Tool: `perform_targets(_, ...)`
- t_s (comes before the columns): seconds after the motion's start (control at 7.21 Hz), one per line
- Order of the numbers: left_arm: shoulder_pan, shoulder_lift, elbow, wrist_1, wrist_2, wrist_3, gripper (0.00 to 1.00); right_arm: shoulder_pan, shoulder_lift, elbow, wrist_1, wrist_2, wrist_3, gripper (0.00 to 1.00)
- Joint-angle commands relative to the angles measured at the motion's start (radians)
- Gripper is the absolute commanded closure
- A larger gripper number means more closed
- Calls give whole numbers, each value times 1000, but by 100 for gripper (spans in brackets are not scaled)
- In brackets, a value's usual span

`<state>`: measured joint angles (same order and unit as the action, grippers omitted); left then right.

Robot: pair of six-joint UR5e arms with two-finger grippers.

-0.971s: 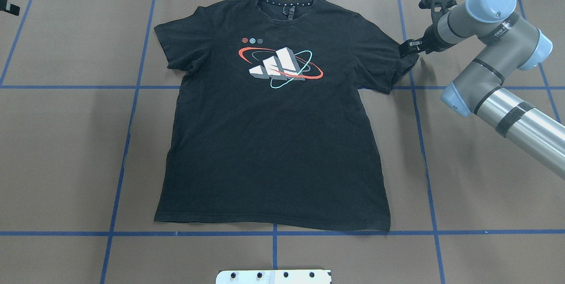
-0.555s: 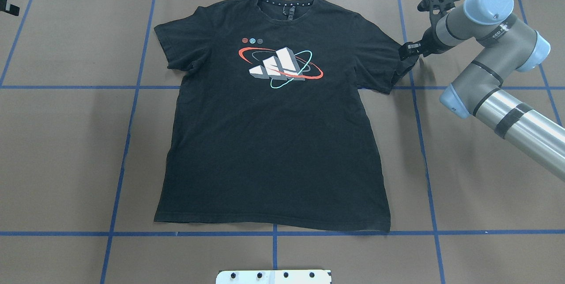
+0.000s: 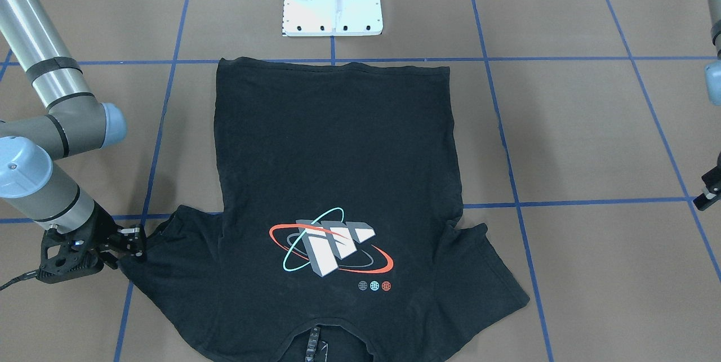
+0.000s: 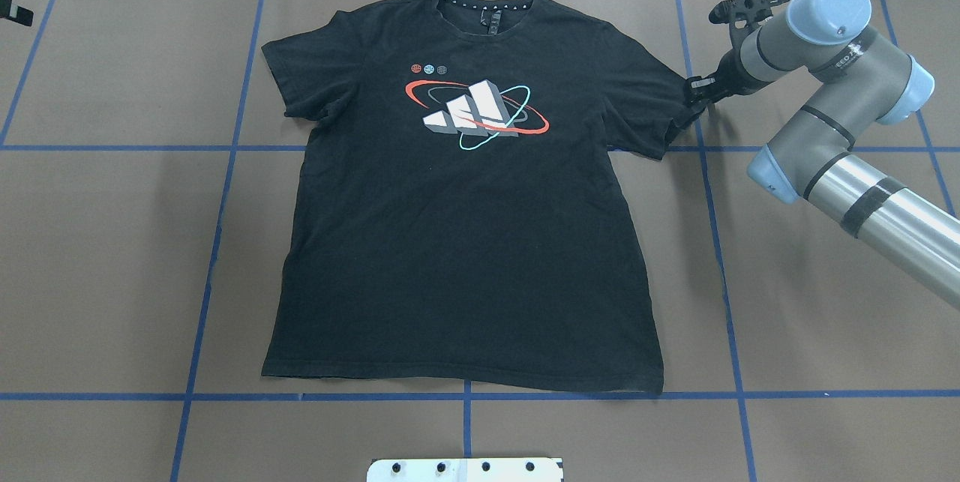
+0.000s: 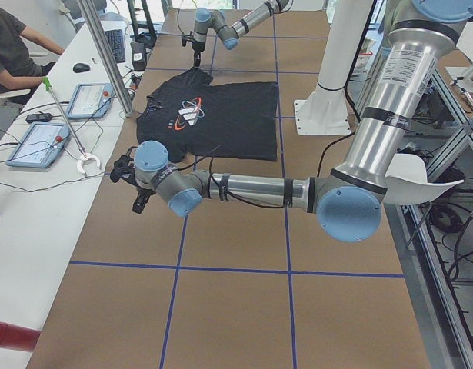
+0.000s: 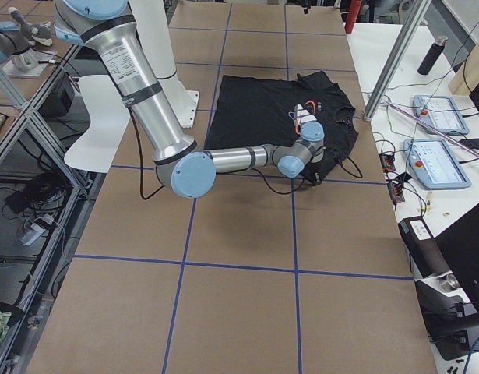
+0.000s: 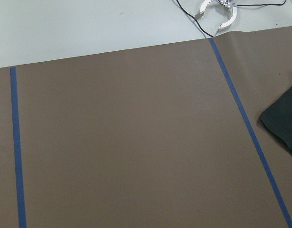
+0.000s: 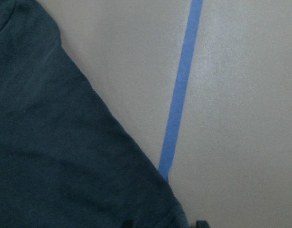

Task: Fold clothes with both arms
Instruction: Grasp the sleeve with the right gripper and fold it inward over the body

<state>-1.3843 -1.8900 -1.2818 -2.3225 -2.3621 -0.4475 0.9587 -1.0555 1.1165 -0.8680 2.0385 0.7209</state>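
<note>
T-shirt (image 4: 465, 242) lies flat, logo up, mid-worktop (image 4: 112, 242). At its sleeve edge the right hand (image 4: 697, 85) readies the first fold, grip impossible to tell. The left hand (image 3: 707, 193) sits well apart, open. Next, likely: pinch sleeve, carry inward.

T-shirt (image 3: 338, 142) collar cut off at edge — right gripper (image 4: 694, 87) jaws too small to judge.

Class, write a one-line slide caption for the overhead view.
Right claw at the sleeve edge of a flat black T-shirt.
</note>
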Motion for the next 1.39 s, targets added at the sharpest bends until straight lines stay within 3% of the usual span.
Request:
perform_targets(0.0, 1, -1, -1, -1, 3, 0, 0, -2, 0, 2, -9, 3, -3, 94)
perform_targets(0.14, 1, -3, -2, 0, 3, 0, 0, 0, 3, 3, -15, 6, -3, 100)
perform_targets(0.42, 1, -15, -1, 0, 3, -3, 0, 14, 20, 14, -13, 15, 14, 100)
perform_targets(0.69, 1, -21, 1, 2, 4, -2, 1, 58, 144, 19, -127, 128, 18, 100)
perform_targets(0.83, 1, -23, 1, 2, 4, -3, 1, 49, 200, 20, -193, 132, 20, 100)
perform_targets(0.97, 1, -21, 1, 0, 4, -2, 1, -3, 251, 19, -222, 106, 34, 100)
perform_targets(1.25, -1, -20, -1, 0, 4, 6, 1, -96, 340, 5, -297, -25, 98, 100)
